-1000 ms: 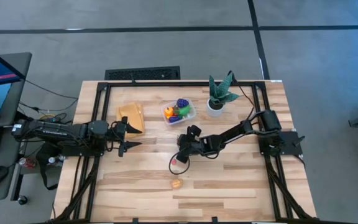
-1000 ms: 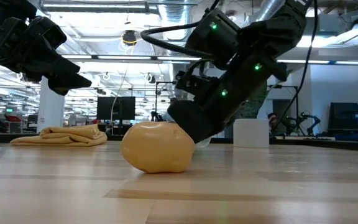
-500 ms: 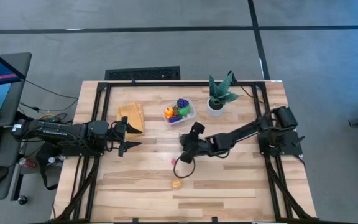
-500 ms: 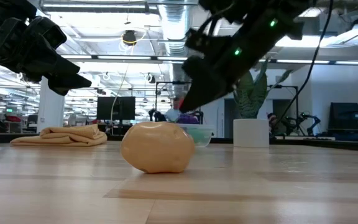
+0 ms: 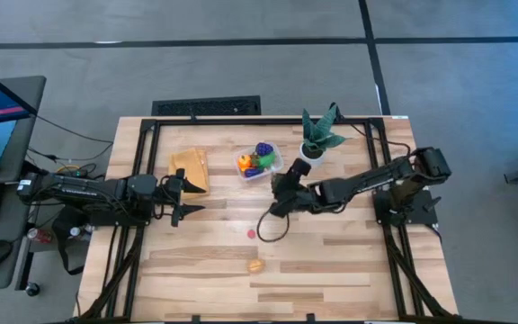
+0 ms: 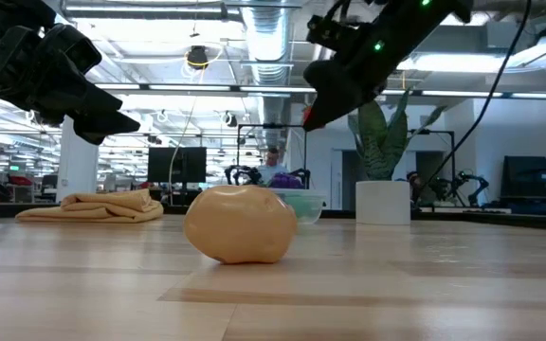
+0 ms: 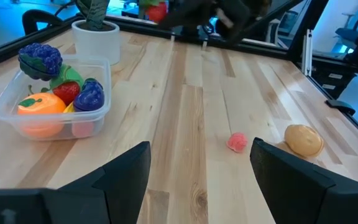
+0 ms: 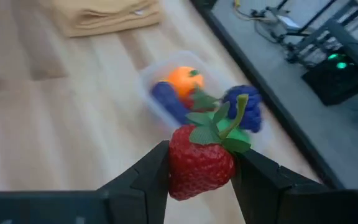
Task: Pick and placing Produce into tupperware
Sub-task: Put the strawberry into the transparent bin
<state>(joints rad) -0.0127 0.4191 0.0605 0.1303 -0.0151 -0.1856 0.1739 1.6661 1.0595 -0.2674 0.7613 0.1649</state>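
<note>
Gripping one strawberry [image 8: 201,163], right gripper [image 8: 197,177], two loose pieces, one tupperware [image 5: 271,166]

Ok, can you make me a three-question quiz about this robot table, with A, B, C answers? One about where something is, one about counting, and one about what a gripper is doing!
1. Where is the tupperware?
A. Between the yellow cloth and the potted plant
B. On the floor
C. Under the left gripper

2. How many toy pieces lie loose on the bare table?
A. None
B. Two
C. Five

3. What is the right gripper doing?
A. Hanging open and empty
B. Squeezing the cloth
C. Holding a red strawberry

Answers:
1. A: the high view shows the tub between cloth and plant.
2. B: only a small pink piece and a tan potato lie outside the tub.
3. C: the right wrist view shows the strawberry clamped between the fingers.
</note>
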